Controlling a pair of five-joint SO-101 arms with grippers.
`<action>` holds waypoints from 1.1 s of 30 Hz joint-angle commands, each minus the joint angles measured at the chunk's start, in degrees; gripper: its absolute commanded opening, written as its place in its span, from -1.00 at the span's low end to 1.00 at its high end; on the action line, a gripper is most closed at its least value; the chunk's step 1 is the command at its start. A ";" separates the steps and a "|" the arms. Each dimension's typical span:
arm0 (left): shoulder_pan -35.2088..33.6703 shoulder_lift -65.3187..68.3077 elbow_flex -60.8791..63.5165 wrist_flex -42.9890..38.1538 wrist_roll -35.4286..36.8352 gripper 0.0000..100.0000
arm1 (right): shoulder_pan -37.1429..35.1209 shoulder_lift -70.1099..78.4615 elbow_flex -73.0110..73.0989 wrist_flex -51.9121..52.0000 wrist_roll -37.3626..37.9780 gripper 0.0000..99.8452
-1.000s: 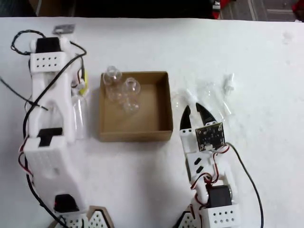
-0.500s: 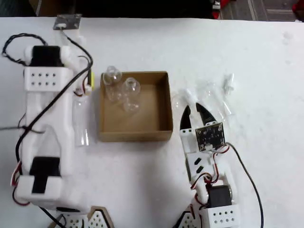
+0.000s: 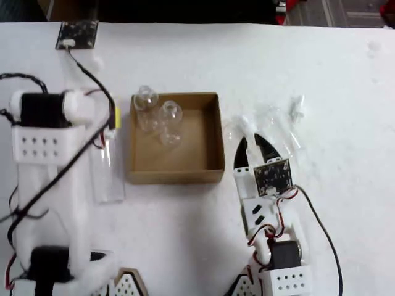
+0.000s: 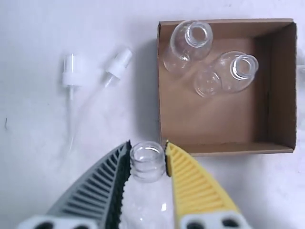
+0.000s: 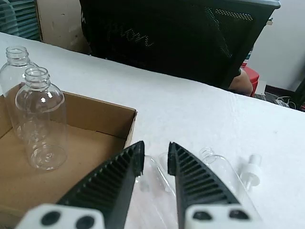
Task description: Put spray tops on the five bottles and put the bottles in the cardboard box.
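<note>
A white table [image 3: 185, 240] carries everything, and beyond its far edge stands a black mesh chair [image 5: 167, 38]. The cardboard box [image 3: 176, 177] sits open near the middle of the table, a little toward the left edge. Two capless bottles [image 4: 187, 45] stand upright in the box's far left corner, close together. The left wrist view shows two spray tops [image 4: 70, 75] lying on the table past the box's left wall, side by side, their dip tubes pointing toward the near edge. In the high view the left arm covers that spot. The high view shows another spray top [image 3: 298, 106] lying toward the right edge, well apart from the box, with clear items beside it that are hard to make out. From the right wrist view one of these reads as a lying bottle [image 5: 228, 174], on its side with no top. The left pincer [image 4: 147, 144] is closed on the neck of a clear bottle [image 4: 147, 164], grey finger on one side and yellow on the other. This bottle lies lengthwise just beside the box's left wall, mouth toward the far edge. The right pincer [image 3: 250, 140] rests off the box's right wall, its black fingers parted by a narrow gap and gripping nothing.
</note>
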 commanded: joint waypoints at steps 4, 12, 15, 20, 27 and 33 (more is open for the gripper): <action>5.85 -14.02 6.42 -2.81 0.88 -0.96 | -0.22 -0.13 0.44 0.31 0.62 -0.86; 5.85 -28.44 24.00 -16.88 0.88 -0.96 | -0.22 -0.13 0.44 0.31 0.62 -0.86; 5.93 -35.21 31.30 -23.65 0.88 -0.96 | -0.22 -0.13 0.44 0.31 0.62 -0.86; 5.93 -47.25 43.16 -33.49 0.88 -0.96 | -0.22 -0.13 0.44 0.31 0.62 -0.86; 5.93 -63.25 56.53 -44.84 0.88 -0.96 | -0.22 -0.13 0.44 0.31 0.62 -0.86; 6.02 -73.01 68.57 -56.35 0.88 -0.96 | -0.31 -0.13 0.44 0.31 0.62 -0.86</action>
